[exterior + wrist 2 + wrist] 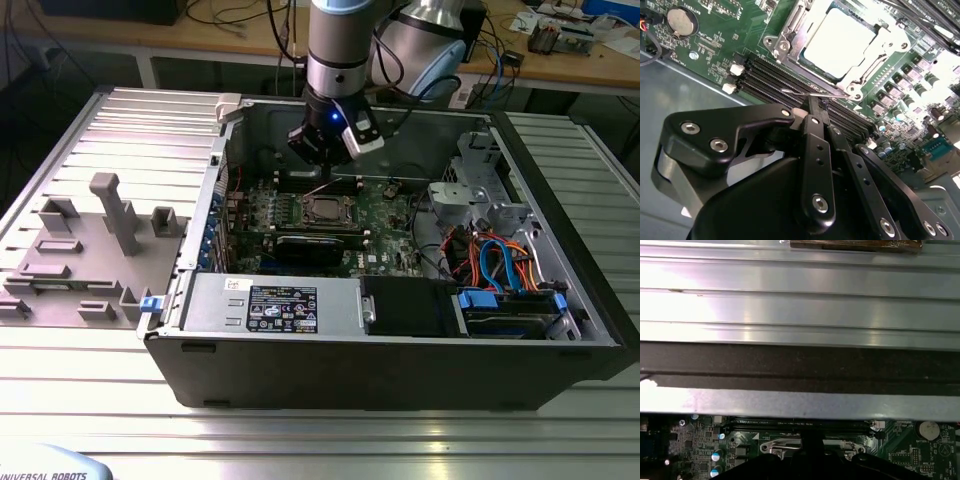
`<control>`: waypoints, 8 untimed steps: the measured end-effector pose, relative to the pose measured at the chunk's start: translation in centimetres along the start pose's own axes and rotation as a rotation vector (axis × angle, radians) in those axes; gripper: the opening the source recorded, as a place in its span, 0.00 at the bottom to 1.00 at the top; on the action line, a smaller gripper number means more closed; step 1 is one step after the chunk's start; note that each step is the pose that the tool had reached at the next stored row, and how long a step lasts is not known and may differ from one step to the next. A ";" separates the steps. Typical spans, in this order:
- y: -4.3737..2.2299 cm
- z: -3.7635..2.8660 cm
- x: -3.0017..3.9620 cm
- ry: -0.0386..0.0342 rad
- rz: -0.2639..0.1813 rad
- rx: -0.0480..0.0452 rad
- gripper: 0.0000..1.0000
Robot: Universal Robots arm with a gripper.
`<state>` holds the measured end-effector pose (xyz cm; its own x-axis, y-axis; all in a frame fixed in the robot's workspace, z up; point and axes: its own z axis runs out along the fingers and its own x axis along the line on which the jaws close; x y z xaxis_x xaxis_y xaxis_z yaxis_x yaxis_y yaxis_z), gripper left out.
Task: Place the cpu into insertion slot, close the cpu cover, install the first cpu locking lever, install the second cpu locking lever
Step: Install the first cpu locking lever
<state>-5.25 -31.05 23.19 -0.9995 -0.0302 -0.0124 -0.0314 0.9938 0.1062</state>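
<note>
The gripper (816,102) hangs inside the open computer case (400,372), its two black fingers (816,165) drawn together with no gap between the tips and nothing held between them. In the second wrist view the tips sit just above a thin silver locking lever (810,93) that runs along the near edge of the insertion slot (790,31), over the black memory slots (770,75). The cpu (837,42) lies seated in that slot, its pale metal top showing through the window of the cpu cover (875,47), which lies flat over it. Green motherboard (715,45) surrounds the socket, with a round coin battery (681,21) off to one side. In the exterior view the arm (340,50) stands over the socket (327,209); a labelled power supply (280,305) lies along the front of the case, its print too small to make out. A grey fixture tray (90,250) sits at the exterior view's left.
</note>
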 end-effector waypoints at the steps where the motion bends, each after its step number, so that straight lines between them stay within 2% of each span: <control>1: 0.00 0.03 -0.10 -0.0001 0.000 -0.0001 0.11; 8: 0.16 0.44 -0.61 -0.0001 0.000 0.0000 0.11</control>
<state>-4.64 -30.83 22.78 -0.9995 -0.0300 -0.0125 -0.0312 0.9938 0.1063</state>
